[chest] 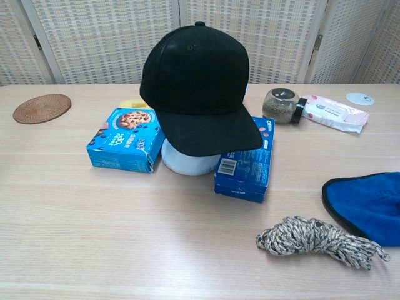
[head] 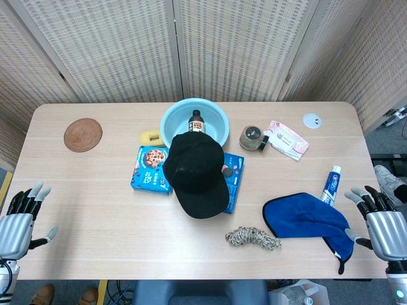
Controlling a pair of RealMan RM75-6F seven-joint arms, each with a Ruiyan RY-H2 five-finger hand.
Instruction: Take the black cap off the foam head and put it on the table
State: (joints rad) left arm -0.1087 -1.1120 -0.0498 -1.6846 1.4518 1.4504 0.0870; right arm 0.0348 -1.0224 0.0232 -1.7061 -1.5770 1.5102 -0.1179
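- Fingers spread on the left hand (head: pixel 22 219), nothing in it; it hovers over the near left edge of the pale wooden table (head: pixel 95 190), wrist cut off by the frame.
- The right hand (head: pixel 381 222) mirrors it at the near right edge, fingers apart and empty; the chest view shows neither hand.
- The black fabric baseball cap (chest: pixel 197 87) sits on the white foam head (chest: pixel 186 164) mid-table, hiding nearly all of it.
- Its brim points toward the robot, slightly rightward, long axis running front to back.
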